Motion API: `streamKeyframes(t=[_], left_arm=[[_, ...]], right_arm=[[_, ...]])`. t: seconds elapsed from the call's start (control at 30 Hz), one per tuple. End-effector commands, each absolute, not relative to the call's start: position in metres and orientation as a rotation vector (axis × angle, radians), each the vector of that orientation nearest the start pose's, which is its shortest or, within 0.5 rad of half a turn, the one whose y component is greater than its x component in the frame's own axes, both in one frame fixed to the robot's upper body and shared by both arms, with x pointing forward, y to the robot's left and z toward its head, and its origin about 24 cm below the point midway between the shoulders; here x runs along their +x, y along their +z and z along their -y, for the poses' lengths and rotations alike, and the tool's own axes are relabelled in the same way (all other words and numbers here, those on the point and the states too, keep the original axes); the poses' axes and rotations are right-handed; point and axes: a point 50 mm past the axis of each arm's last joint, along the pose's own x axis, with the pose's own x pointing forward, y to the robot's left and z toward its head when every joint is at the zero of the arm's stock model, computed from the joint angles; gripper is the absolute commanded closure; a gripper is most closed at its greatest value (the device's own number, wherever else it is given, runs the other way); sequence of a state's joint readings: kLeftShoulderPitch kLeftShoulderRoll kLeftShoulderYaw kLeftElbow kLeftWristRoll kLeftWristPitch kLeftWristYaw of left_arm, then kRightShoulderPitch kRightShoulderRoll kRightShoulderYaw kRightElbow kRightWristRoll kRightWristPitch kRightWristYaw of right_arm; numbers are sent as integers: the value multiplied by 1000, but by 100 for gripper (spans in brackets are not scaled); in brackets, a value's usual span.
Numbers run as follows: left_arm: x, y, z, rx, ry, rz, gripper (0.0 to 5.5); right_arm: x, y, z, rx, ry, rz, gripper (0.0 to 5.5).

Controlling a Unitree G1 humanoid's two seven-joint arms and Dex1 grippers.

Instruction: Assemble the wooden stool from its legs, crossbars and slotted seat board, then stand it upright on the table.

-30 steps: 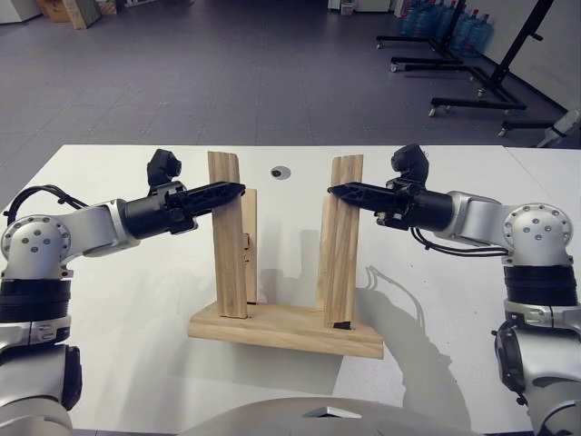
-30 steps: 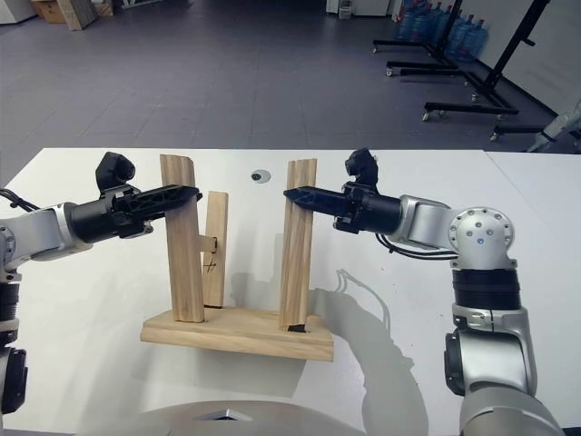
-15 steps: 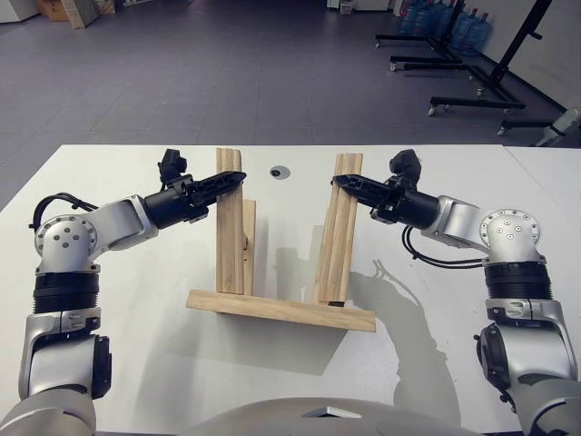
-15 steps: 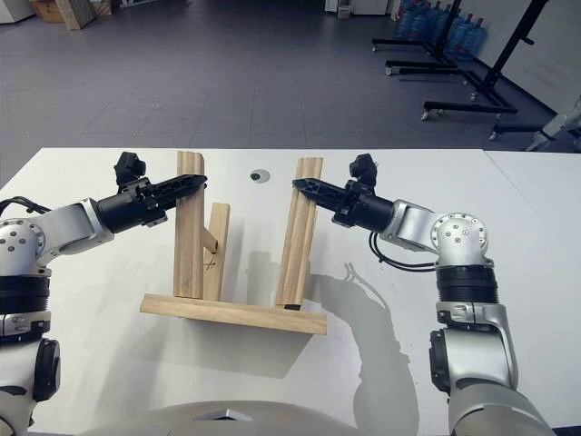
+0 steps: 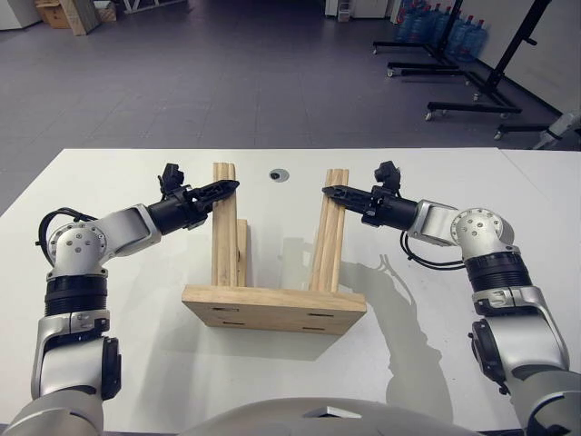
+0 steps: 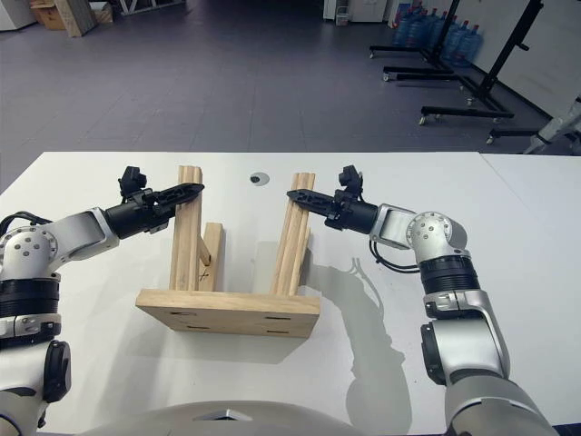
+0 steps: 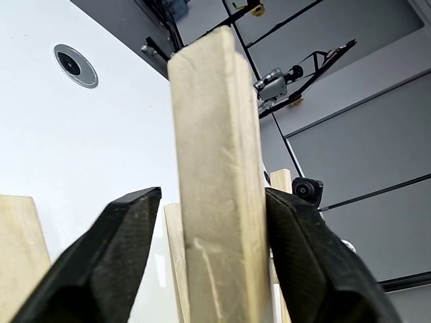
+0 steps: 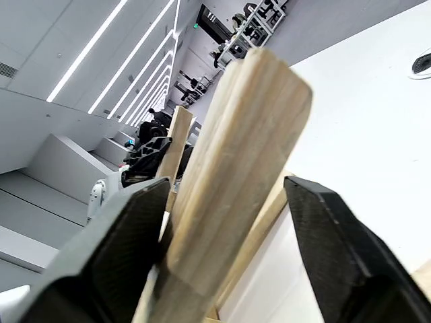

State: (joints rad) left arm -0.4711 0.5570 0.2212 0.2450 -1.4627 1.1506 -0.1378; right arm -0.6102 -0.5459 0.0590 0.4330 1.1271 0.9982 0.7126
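Lab hall: wheeled stands [image 5: 519,45], water jugs [image 5: 434,14]

Wooden leg [image 7: 219,182] stood between the left gripper's [image 7: 212,196] two black fingers [image 7: 121,256], one flat against it. White table [image 7: 81,141] with round grommet [image 7: 73,64] lay behind. Second leg [image 7: 280,180] and right gripper [image 7: 308,191] showed farther off, close together.

Pale bare-wood stool [image 5: 272,309], matt white table [image 5: 163,363]

Stool [image 5: 272,307] on table [image 5: 436,363] — left gripper [image 5: 229,187] left, right gripper [image 5: 332,192] right.
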Motion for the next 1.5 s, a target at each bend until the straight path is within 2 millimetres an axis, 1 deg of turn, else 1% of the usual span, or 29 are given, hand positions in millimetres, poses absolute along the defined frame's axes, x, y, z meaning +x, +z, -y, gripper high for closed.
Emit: streamKeyframes(t=[0.03,0.17,0.23,0.37,0.6,0.73,0.83,0.93,1.07,1.17,1.23,1.3,1.37,1.4,1.43,1.47,1.5], left_arm=[[289,89,-215,-849,-468,-741,219],[290,92,-212,-889,-499,-727,133],[291,94,-211,-909,-513,-719,97],[292,98,-208,-944,-537,-700,32],[292,115,-204,-1043,-656,-609,32],[292,126,-209,-1069,-697,-544,32],[293,130,-212,-1085,-709,-512,32],[293,133,-215,-1072,-719,-486,32],[296,128,-230,-1054,-656,-465,32],[294,128,-240,-1005,-633,-442,32],[281,132,-260,-902,-643,-392,32],[256,133,-285,-703,-681,-370,32],[231,134,-309,-576,-737,-389,32],[219,135,-317,-496,-783,-413,32],[210,134,-321,-426,-829,-452,32],[204,133,-323,-355,-871,-486,32],[195,128,-321,-270,-935,-542,32]], right_arm=[[288,36,190,654,733,-947,156],[288,41,188,716,767,-935,51],[289,47,185,747,794,-916,11],[293,56,183,790,818,-879,10],[305,83,181,919,870,-786,10],[309,96,182,937,902,-749,10],[311,104,182,937,926,-717,10],[314,116,184,922,949,-678,10],[321,135,188,900,959,-627,10],[322,144,192,880,958,-605,10],[316,152,209,837,946,-585,10],[301,158,234,776,930,-564,10],[280,158,263,697,911,-547,10],[266,157,276,635,915,-540,10],[254,155,285,554,937,-539,10],[242,154,289,483,973,-536,10],[229,148,293,364,1008,-521,10]])
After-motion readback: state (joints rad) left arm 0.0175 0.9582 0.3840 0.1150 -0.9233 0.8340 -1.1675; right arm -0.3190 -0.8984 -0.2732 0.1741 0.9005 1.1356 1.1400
